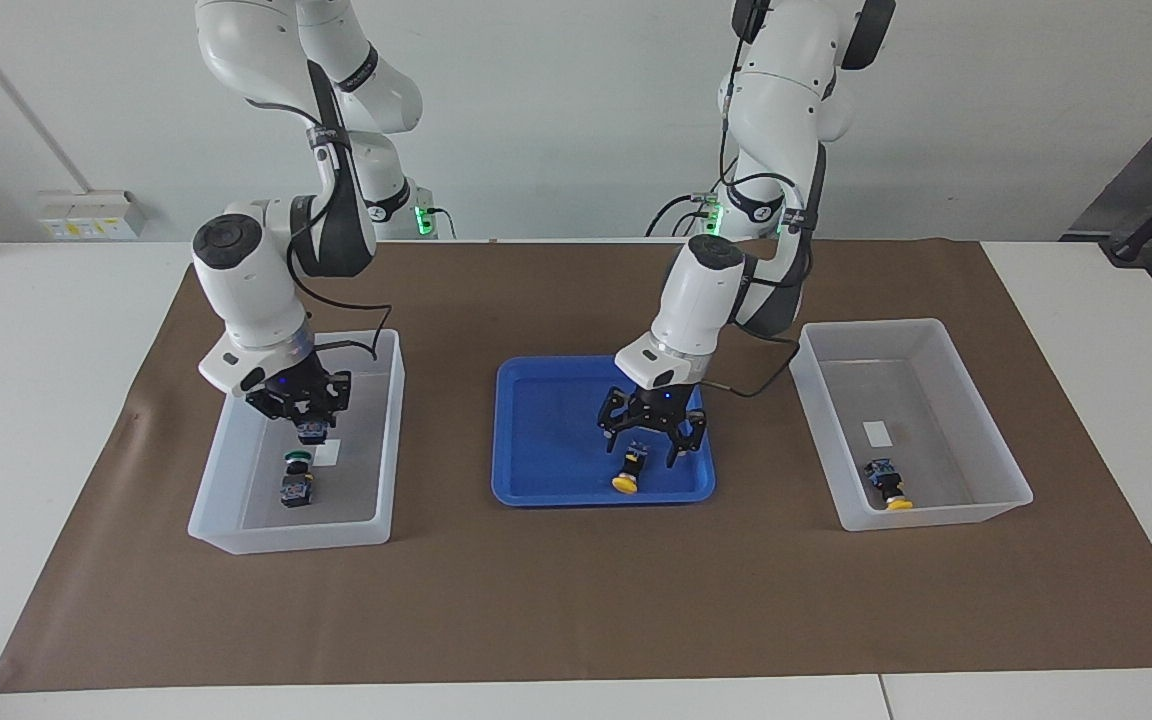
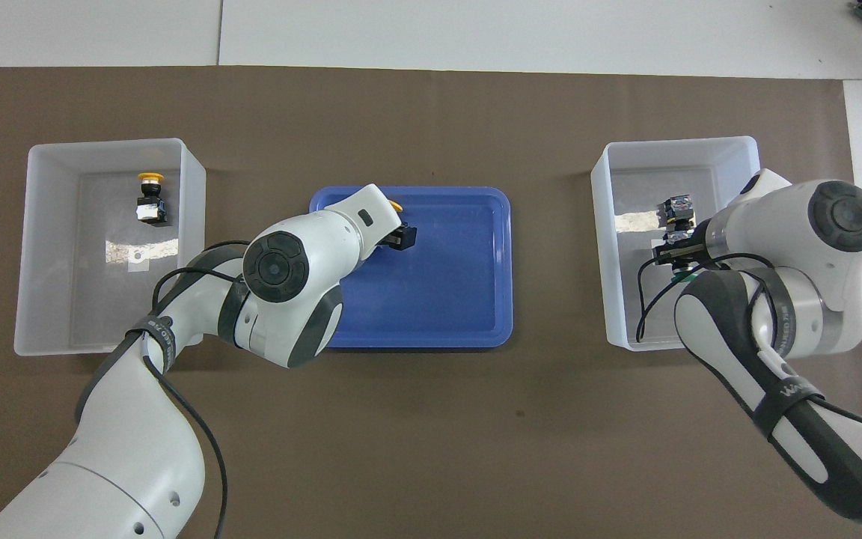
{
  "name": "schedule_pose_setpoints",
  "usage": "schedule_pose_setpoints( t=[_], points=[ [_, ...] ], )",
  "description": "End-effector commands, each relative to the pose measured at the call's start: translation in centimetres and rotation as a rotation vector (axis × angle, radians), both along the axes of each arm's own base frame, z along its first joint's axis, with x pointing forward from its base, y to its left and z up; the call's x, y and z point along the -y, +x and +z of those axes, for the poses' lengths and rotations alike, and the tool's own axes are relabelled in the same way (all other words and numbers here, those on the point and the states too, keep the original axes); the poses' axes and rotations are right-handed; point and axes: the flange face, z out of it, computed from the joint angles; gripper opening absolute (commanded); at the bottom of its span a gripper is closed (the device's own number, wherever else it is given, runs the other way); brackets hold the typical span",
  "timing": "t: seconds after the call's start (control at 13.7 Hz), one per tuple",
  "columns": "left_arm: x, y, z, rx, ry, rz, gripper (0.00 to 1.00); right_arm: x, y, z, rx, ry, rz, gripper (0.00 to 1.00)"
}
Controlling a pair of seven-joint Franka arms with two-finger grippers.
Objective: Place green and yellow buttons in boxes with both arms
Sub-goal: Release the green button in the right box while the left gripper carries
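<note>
My right gripper (image 1: 308, 424) (image 2: 674, 253) is shut on a green button (image 1: 313, 433), low inside the box (image 1: 391, 400) (image 2: 601, 224) at the right arm's end. A second green button (image 1: 296, 482) (image 2: 678, 209) lies in that box, farther from the robots. My left gripper (image 1: 648, 448) (image 2: 399, 236) is open, low over the blue tray (image 1: 556, 420) (image 2: 446, 284), with its fingers on either side of a yellow button (image 1: 629, 472) lying there. Another yellow button (image 1: 887, 482) (image 2: 150, 199) lies in the box (image 1: 936, 515) (image 2: 27, 247) at the left arm's end.
Both boxes and the tray stand in a row on a brown mat (image 1: 576, 600) (image 2: 431, 419) over the white table (image 1: 36, 400). The left arm's forearm hangs over the tray's left edge.
</note>
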Motion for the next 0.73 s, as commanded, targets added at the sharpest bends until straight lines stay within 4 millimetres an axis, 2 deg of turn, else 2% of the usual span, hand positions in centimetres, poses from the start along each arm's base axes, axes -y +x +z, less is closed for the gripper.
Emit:
schedule_pose_setpoints(
  t=[0.0,0.07,0.15,0.22,0.29,0.37,0.44,0.58,0.66],
  points=[
    [0.1,0.1,-0.7,0.022,-0.016,0.015,1.0,0.3,-0.1,-0.2,0.013,0.023,-0.034,0.64],
    [0.4,-0.1,-0.9,0.021,-0.016,0.01,1.0,0.0,-0.1,-0.2,0.013,0.026,-0.063,1.0],
    [0.6,-0.4,-1.1,0.017,-0.014,0.006,0.83,-0.1,-0.1,-0.1,0.015,0.028,-0.077,1.0],
    [0.5,-0.8,-1.6,0.008,-0.008,0.004,0.58,0.0,0.0,0.1,0.015,0.027,-0.079,1.0],
    [0.4,-1.0,-1.9,0.004,-0.006,0.004,0.27,-0.1,0.4,1.0,0.029,0.027,-0.08,1.0],
    [0.4,-1.0,-1.8,0.005,-0.007,0.004,0.1,-0.1,0.9,2.7,0.046,0.025,-0.082,1.0],
    [0.4,-1.0,-1.8,0.005,-0.007,0.004,0.0,0.0,1.4,4.6,0.057,0.022,-0.085,1.0],
    [-0.2,-0.6,-0.9,0.01,-0.007,0.012,0.0,0.9,2.0,8.6,0.081,0.013,-0.101,1.0],
    [-0.8,-0.3,0.9,0.026,-0.014,0.021,0.0,1.2,1.9,10.5,0.09,0.008,-0.109,1.0]
  ],
)
